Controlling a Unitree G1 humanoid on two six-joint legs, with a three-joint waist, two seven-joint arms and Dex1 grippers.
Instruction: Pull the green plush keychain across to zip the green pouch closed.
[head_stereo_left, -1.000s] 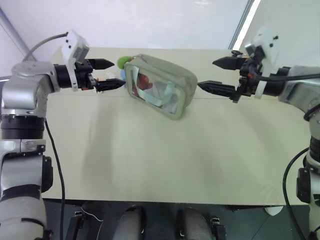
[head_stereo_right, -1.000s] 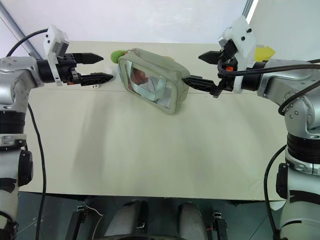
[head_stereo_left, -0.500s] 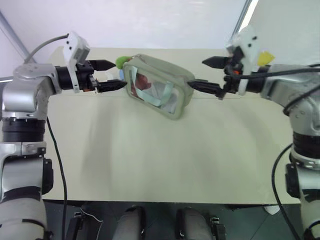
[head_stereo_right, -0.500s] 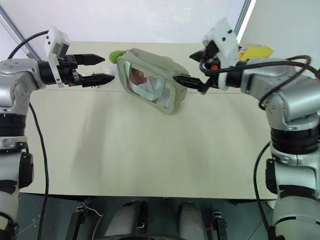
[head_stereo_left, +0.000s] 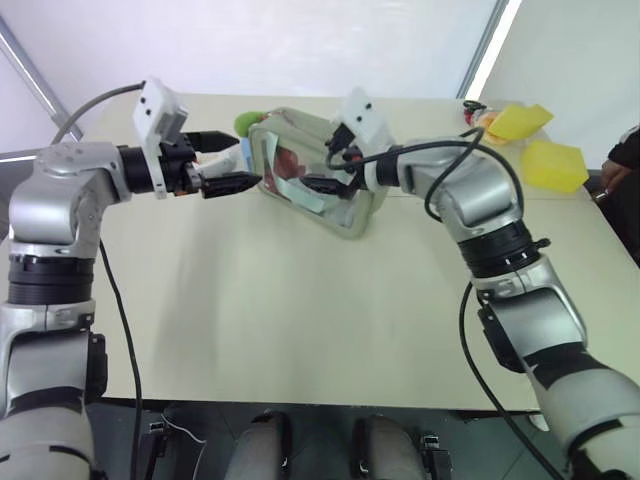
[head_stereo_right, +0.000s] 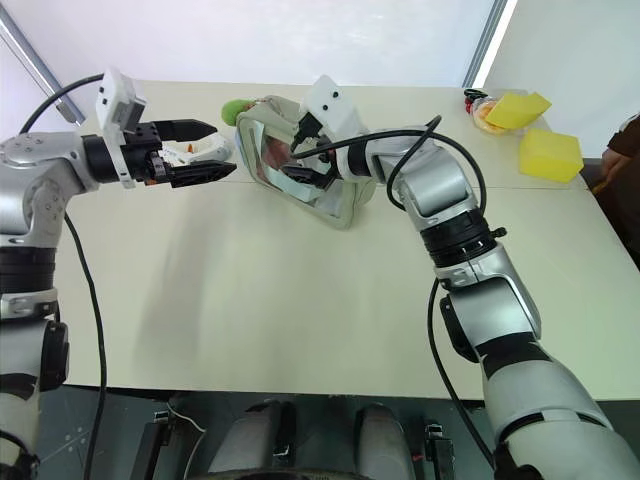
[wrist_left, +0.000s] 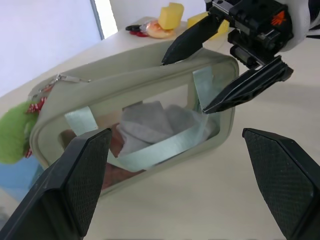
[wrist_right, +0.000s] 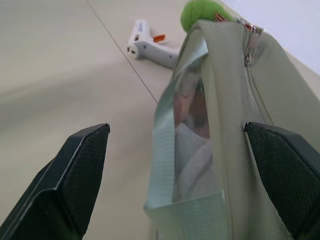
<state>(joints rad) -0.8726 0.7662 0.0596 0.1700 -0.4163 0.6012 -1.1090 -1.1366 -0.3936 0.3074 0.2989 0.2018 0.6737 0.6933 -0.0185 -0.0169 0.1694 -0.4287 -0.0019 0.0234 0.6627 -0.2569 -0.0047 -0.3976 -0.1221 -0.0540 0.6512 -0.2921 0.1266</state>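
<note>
The green pouch (head_stereo_left: 345, 200) lies at the table's far middle, clear window side facing me, with red and white items and a mint strap showing. The green plush keychain (head_stereo_left: 245, 122) sits at its left end, by the zipper (wrist_right: 247, 37). My left gripper (head_stereo_left: 243, 156) hovers open just left of the pouch, level with it and apart from the plush. My right gripper (head_stereo_left: 318, 167) is open over the pouch, one finger above its top and the other in front of the window; whether either touches it, I cannot tell.
A white glue gun (wrist_right: 150, 45) and a light-blue lump (head_stereo_left: 243, 148) lie left of the pouch near my left gripper. Yellow items (head_stereo_left: 553, 163) sit at the back right corner. A person's arm (head_stereo_left: 625, 160) shows at the right edge.
My right arm has swung left and forward from beyond the pouch's right end to straddle the pouch. The left gripper has moved a little to the right and toward me. Both stay open.
</note>
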